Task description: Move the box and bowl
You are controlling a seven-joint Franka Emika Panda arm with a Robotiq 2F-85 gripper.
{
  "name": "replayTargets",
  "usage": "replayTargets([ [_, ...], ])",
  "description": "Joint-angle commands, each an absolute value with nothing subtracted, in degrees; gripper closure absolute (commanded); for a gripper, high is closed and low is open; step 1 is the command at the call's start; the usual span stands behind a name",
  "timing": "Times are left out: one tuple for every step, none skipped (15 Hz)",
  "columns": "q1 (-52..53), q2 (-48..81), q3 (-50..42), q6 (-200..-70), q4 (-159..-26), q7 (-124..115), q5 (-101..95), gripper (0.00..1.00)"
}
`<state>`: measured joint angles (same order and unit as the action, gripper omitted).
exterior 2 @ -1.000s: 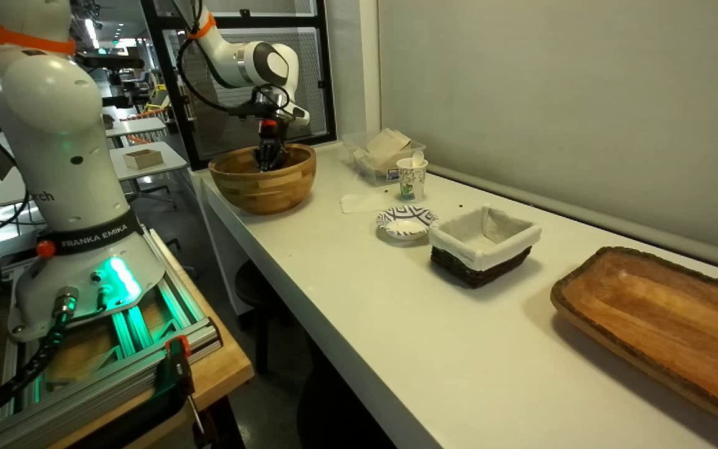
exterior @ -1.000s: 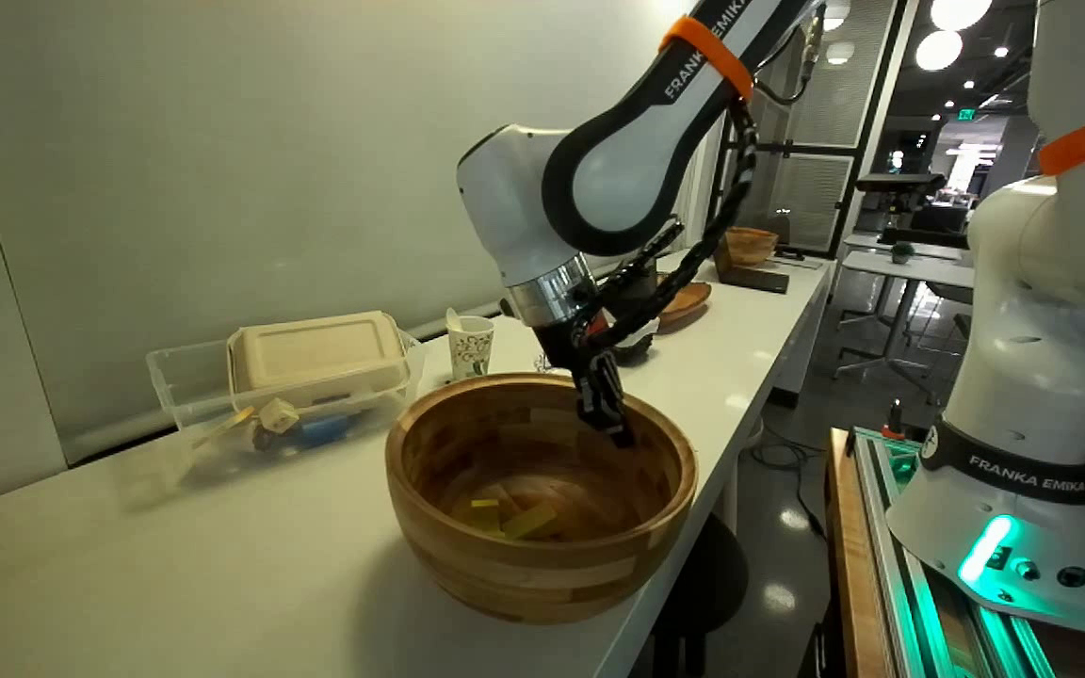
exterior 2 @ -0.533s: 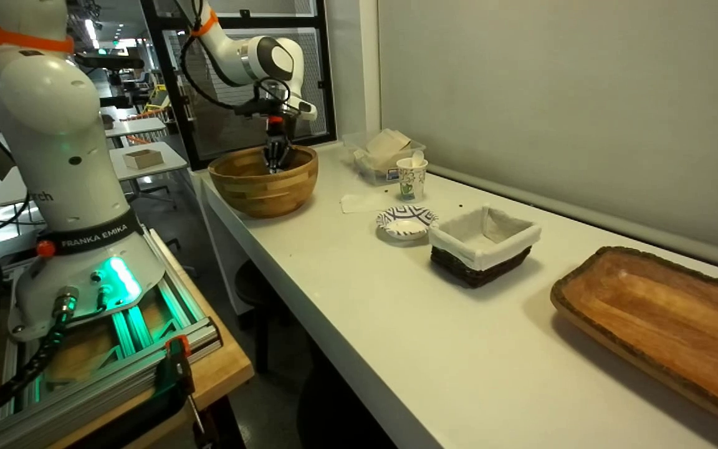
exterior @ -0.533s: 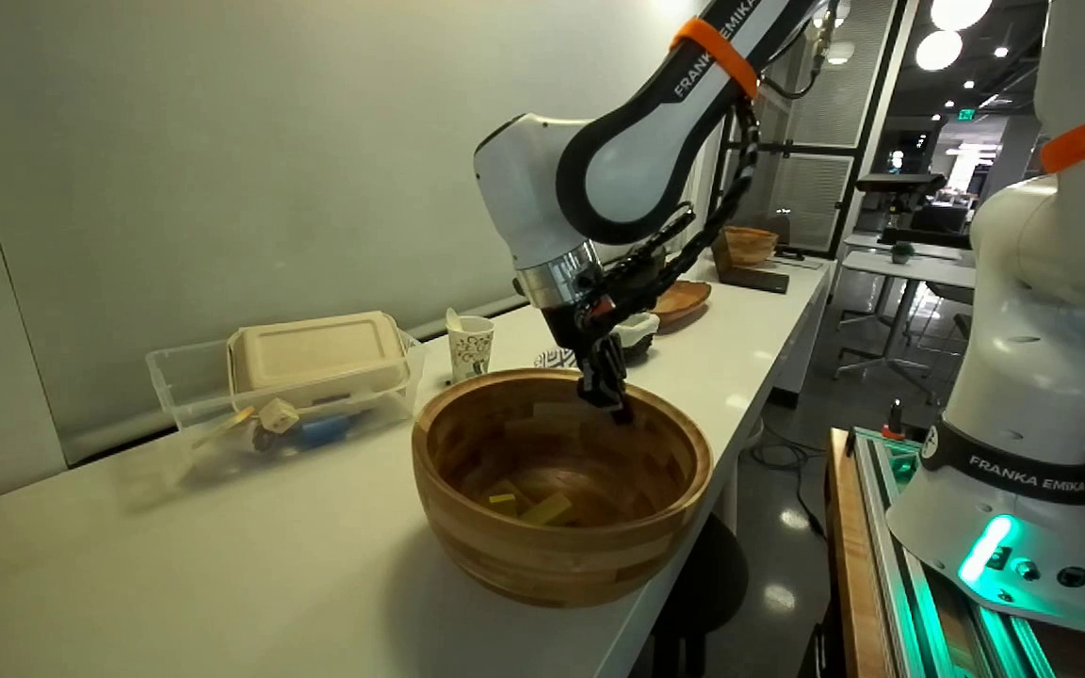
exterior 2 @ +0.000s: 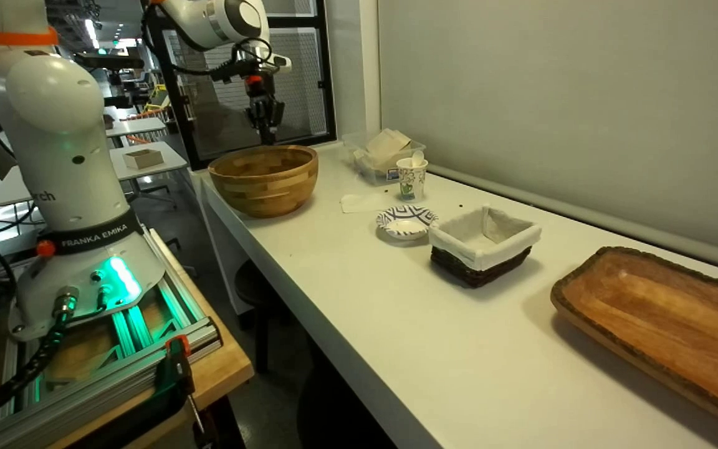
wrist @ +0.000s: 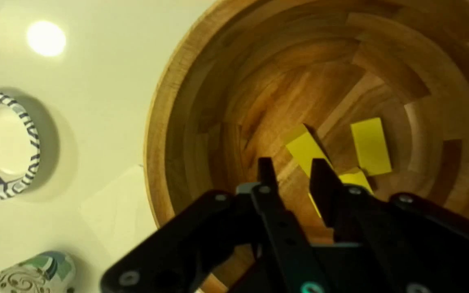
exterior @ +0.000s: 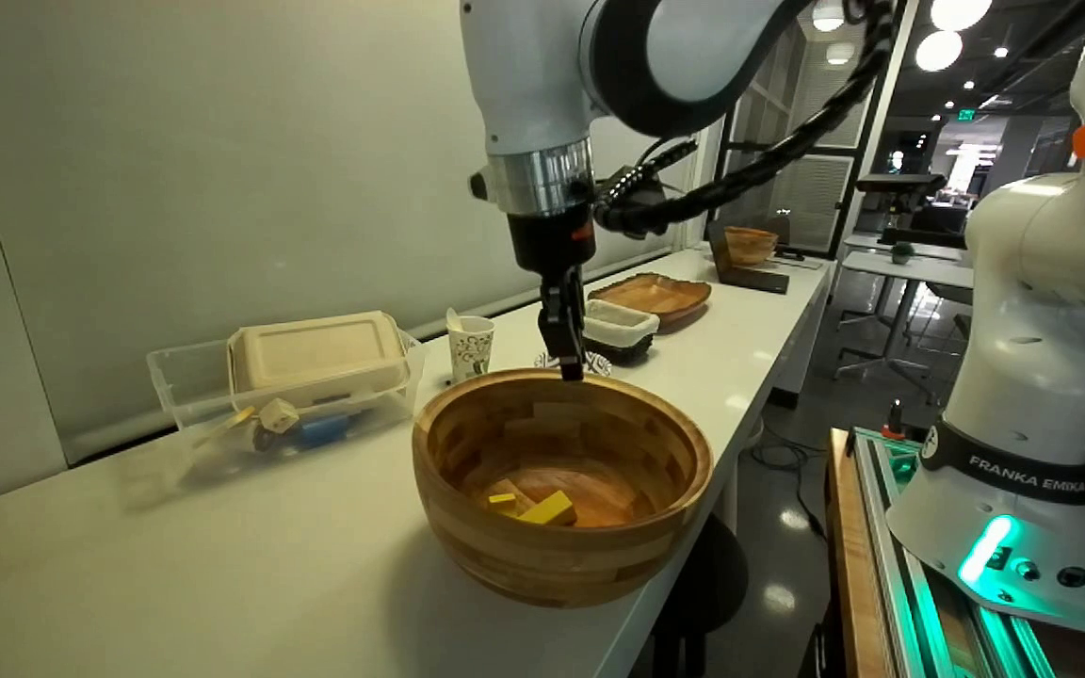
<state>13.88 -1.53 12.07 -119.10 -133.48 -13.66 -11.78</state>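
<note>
Two fingertips (wrist: 266,169) of the gripper (wrist: 293,171) stand apart, holding nothing, above the bowl (exterior: 561,565), probably for rim clearance. Its walls retain the yellow blocks (wrist: 371,146). The white-lined box (exterior 2: 480,254) stands beyond the patterned dish (exterior 2: 406,218), apparently leaving bowl access free.

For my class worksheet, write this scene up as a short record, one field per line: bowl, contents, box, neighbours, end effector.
bowl: large, round, wooden, upright on the table
contents: yellow blocks; exact count unclear, some partly hidden
box: white rim, dark base, on the table between bowl and wooden tray
neighbours: patterned dish beside the box; paper cup upright, utensil standing in it
end effector: open, above the bowl, holding nothing
</note>
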Motion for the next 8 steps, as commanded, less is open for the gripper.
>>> replayTargets([
  [14.81,-11.69,14.06,-121.82,-139.85,-15.76,-8.69,0.38],
  [14.73,-14.74,14.21,-122.43,-141.8,-16.41,-7.33,0.31],
  [14.65,-17.58,13.94,-124.04,-143.91,-15.89,-4.71,0.22],
  [14.07,-10.37,14.77,-120.48,-137.46,-15.46,-7.98,0.15],
  [14.0,-12.14,14.86,-120.7,-138.42,-15.33,-7.55,0.32],
  [13.97,-12.65,14.91,-120.66,-138.46,-15.31,-7.57,0.25],
  [13.97,-12.46,14.91,-120.66,-138.35,-15.31,-7.58,0.18],
  [13.93,-11.98,14.88,-120.66,-138.18,-15.32,-7.61,0.15],
])
